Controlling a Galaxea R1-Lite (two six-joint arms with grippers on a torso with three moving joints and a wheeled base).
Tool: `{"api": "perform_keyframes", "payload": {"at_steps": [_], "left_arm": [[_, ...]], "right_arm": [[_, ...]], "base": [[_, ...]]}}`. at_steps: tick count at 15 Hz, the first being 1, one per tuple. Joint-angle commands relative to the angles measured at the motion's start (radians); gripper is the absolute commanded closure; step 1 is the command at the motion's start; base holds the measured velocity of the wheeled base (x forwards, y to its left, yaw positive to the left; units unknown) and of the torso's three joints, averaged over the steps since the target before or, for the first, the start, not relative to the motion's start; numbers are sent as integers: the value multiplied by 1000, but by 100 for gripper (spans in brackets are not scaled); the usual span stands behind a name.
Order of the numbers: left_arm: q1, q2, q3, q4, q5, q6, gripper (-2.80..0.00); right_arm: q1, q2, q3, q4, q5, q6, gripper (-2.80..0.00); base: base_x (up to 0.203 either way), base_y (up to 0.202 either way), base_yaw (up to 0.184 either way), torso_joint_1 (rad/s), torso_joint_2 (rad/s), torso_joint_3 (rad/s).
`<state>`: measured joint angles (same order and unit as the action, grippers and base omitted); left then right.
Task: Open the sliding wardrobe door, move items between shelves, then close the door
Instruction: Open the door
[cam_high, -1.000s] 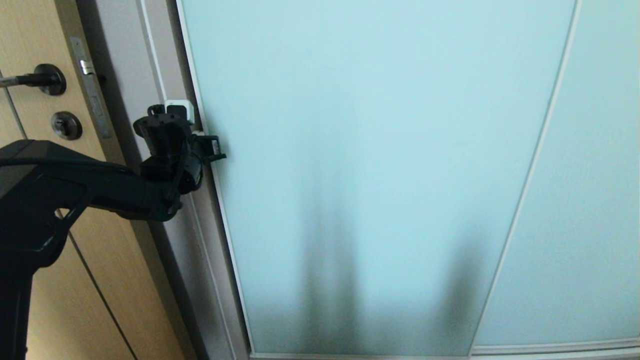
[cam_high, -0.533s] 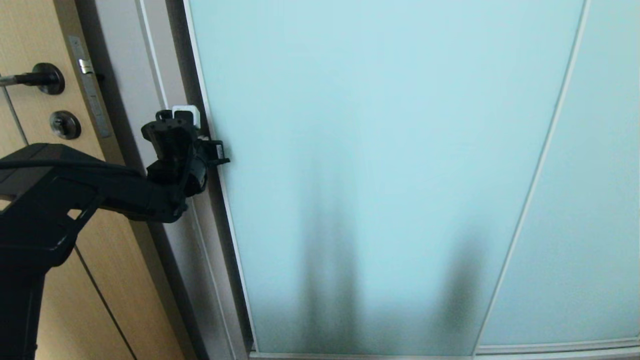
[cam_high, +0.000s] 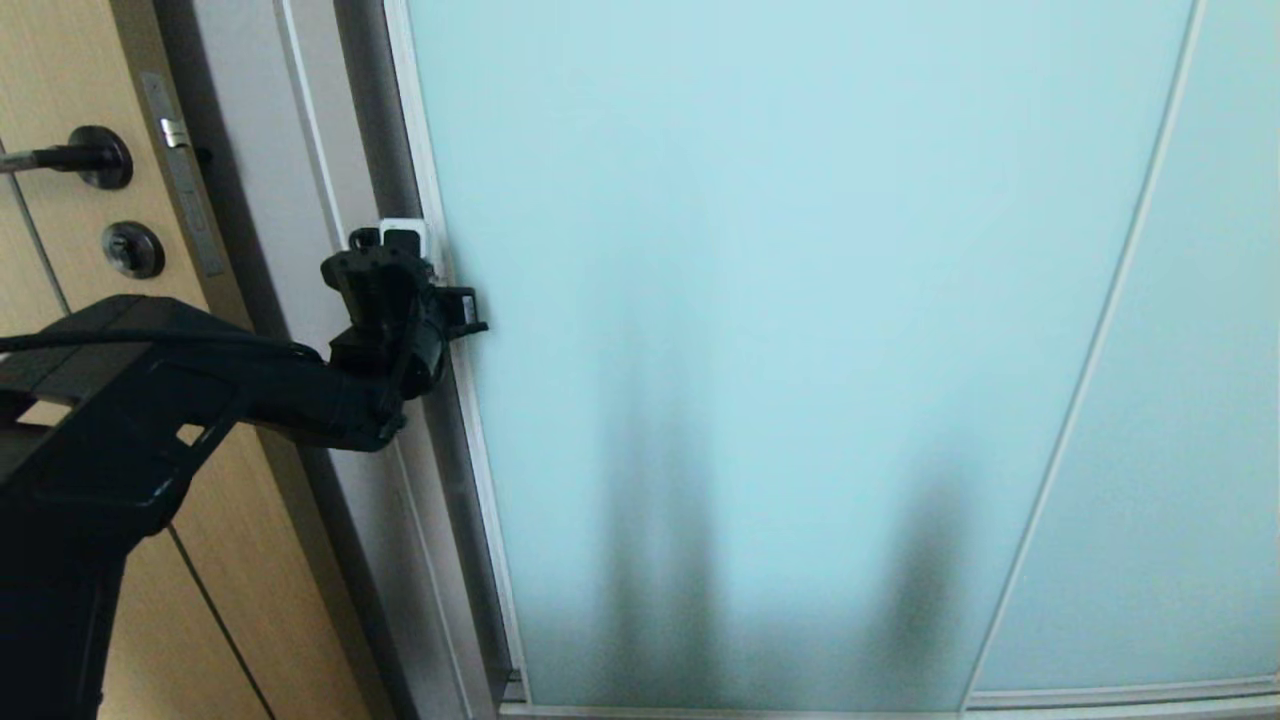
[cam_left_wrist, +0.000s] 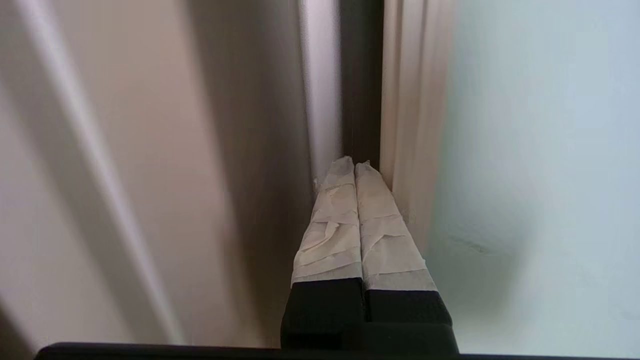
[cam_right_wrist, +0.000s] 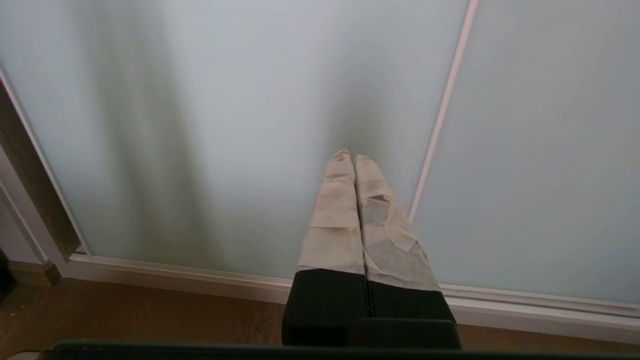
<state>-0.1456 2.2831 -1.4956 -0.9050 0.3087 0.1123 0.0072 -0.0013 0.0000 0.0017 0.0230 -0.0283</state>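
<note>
Both grippers closed, left gripper (cam_left_wrist: 354, 165) seemingly at sliding wardrobe door (cam_high: 780, 350) edge

Left arm (cam_high: 180, 400): matte black, angular housing, black cable along top. Gripper fingers (cam_left_wrist: 340, 225): black bases, tips wrapped in creased off-white tape.

left claw (cam_left_wrist: 355, 167) in narrow gap, sliding wardrobe door (cam_high: 760, 330) blocks shelves

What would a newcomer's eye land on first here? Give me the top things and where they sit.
The tall frosted pale blue-green glass sliding wardrobe door fills most of the head view. At its left edge, the black left gripper, with its tape-wrapped fingers shut, has its tips in the dark gap beside the door's frame. Far left stands a light wood door with a dark lever handle.
</note>
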Motion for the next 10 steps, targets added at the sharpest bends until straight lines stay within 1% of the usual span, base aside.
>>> {"api": "perform_keyframes", "payload": {"at_steps": [1,8,10], "left_arm": [[-12,28,-16,-5,0,5,0],[-128,76,-27,-17,7,9,0],[-167,77,-28,-18,9,21,0]], "right_arm": [[0,-2,1,0,0,-1,0],[0,-2,1,0,0,-1,0],[0,-2,1,0,0,-1,0]], "base": [[0,0,0,0,0,0],[0,0,0,0,0,0],[0,0,0,0,0,0]]}}
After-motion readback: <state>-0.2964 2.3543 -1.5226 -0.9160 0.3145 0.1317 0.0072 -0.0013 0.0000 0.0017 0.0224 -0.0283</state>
